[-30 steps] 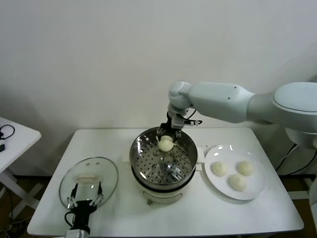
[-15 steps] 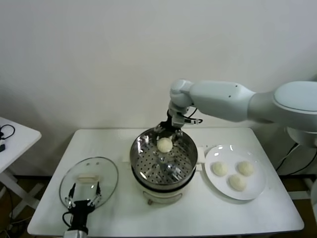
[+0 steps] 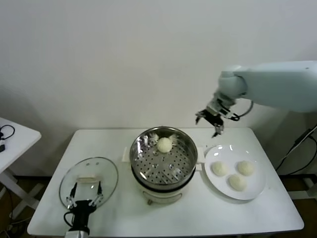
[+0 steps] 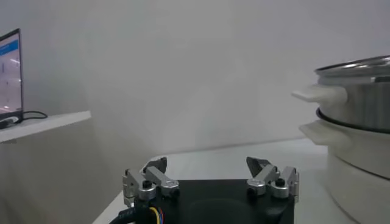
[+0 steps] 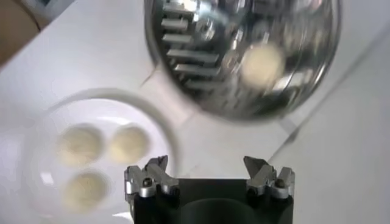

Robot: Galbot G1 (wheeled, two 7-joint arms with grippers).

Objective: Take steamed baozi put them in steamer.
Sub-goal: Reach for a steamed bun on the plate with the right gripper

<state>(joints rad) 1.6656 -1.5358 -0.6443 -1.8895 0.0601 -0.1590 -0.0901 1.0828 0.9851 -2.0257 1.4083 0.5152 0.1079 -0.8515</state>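
The steel steamer (image 3: 163,161) stands mid-table on its white base. One cream-white baozi (image 3: 164,144) lies on its perforated tray near the far rim; it also shows in the right wrist view (image 5: 262,63). Three more baozi (image 3: 219,168) (image 3: 245,167) (image 3: 237,182) lie on a white plate (image 3: 257,191) to the right of the steamer. My right gripper (image 3: 209,122) is open and empty, held in the air above the gap between steamer and plate, near the table's far edge. My left gripper (image 3: 83,196) is open and empty at the front left, over the glass lid.
A round glass lid (image 3: 106,173) with a white handle lies flat to the left of the steamer. A second white table (image 3: 15,136) stands at the far left. A wall runs behind the table.
My right gripper has let go of the baozi in the steamer, risen and swung right towards the plate. The baozi stays on the tray. The left arm has not moved.
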